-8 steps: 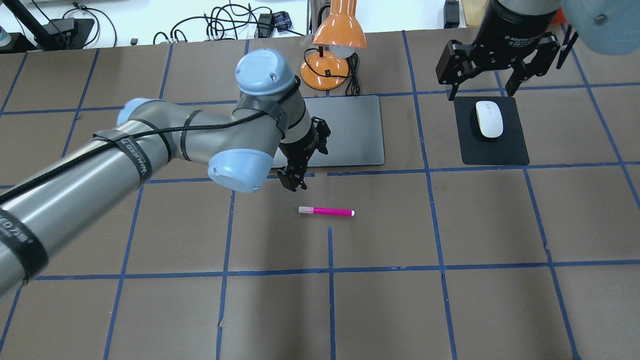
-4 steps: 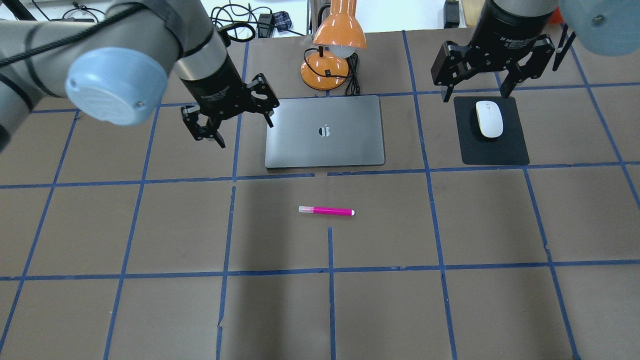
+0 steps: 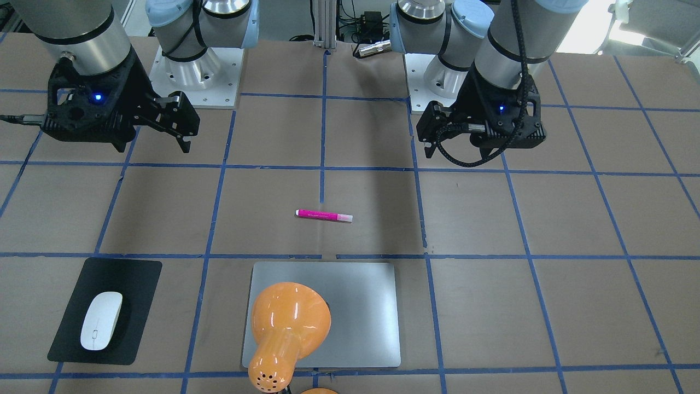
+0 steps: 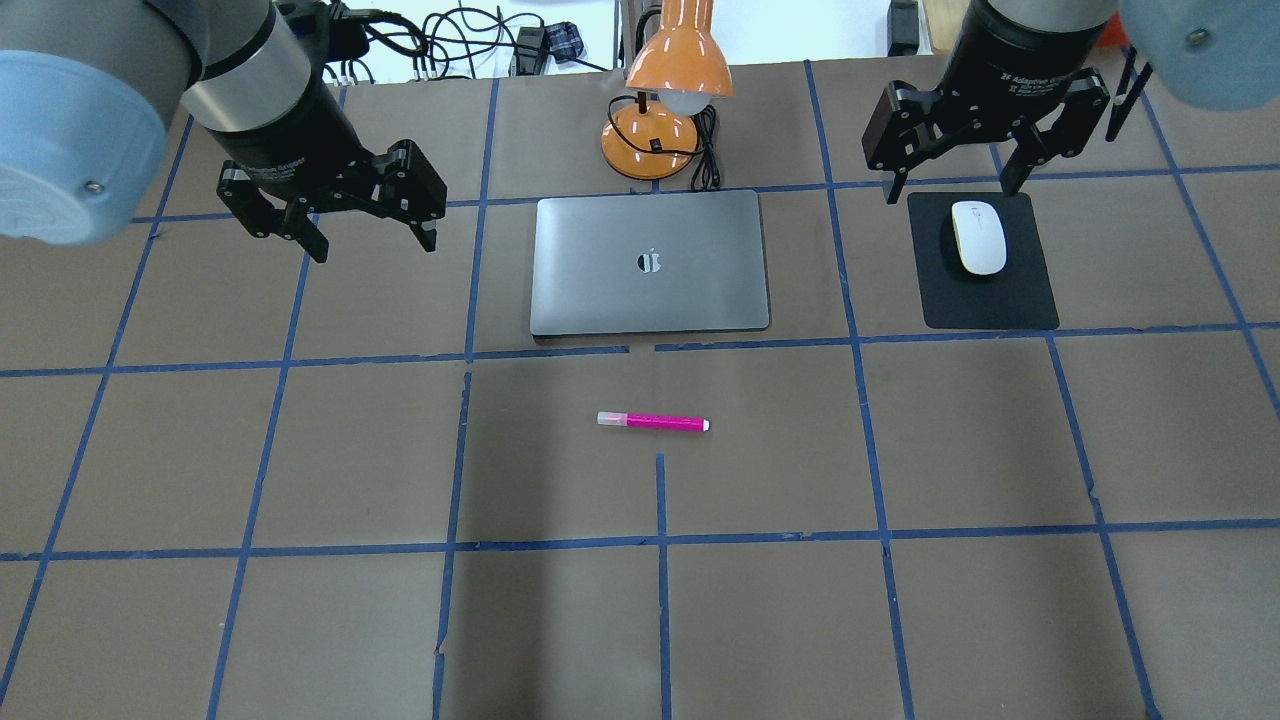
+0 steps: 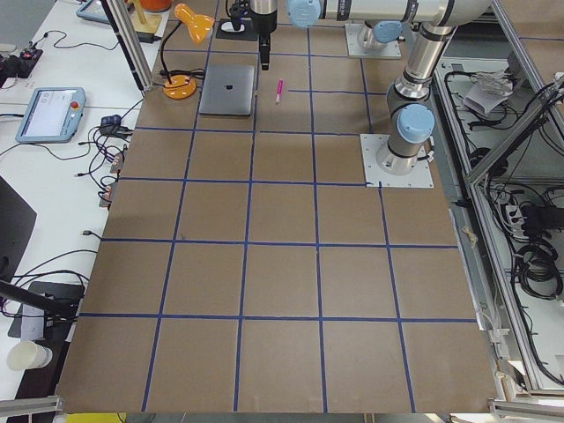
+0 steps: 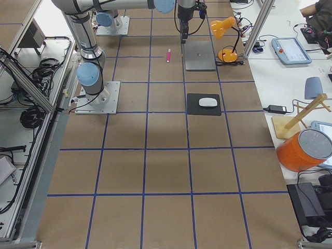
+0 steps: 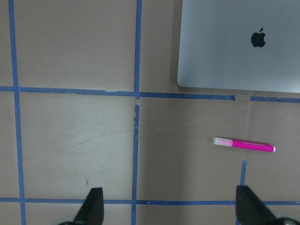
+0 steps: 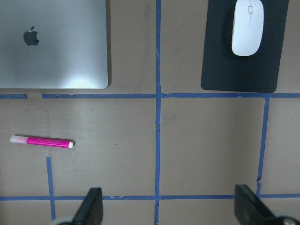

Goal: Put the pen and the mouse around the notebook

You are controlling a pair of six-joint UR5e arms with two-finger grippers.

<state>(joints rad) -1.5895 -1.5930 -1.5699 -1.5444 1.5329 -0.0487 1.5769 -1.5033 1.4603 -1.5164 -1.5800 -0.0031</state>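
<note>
The magenta pen (image 4: 652, 422) lies flat on the brown table, a short way in front of the silver notebook (image 4: 600, 290). On a black mat (image 4: 990, 300) to the notebook's right rests the white mouse (image 4: 978, 237). My left gripper (image 4: 375, 245) hangs open and empty above the table, left of the notebook. Its wrist view shows the pen (image 7: 243, 144) and the notebook's corner (image 7: 225, 47). Open and empty too, my right gripper (image 4: 955, 190) hovers high over the table, in front of the mat.
An orange desk lamp (image 4: 670, 90) stands at the notebook's far edge with its cord beside it. Its shade covers part of the notebook (image 3: 355, 306) in the front-facing view. Blue tape lines grid the table. Cables lie beyond the far edge.
My left arm has swung away from the notebook's near-left corner to the far left, uncovering the notebook. The pen, the mouse and the right gripper have stayed put.
</note>
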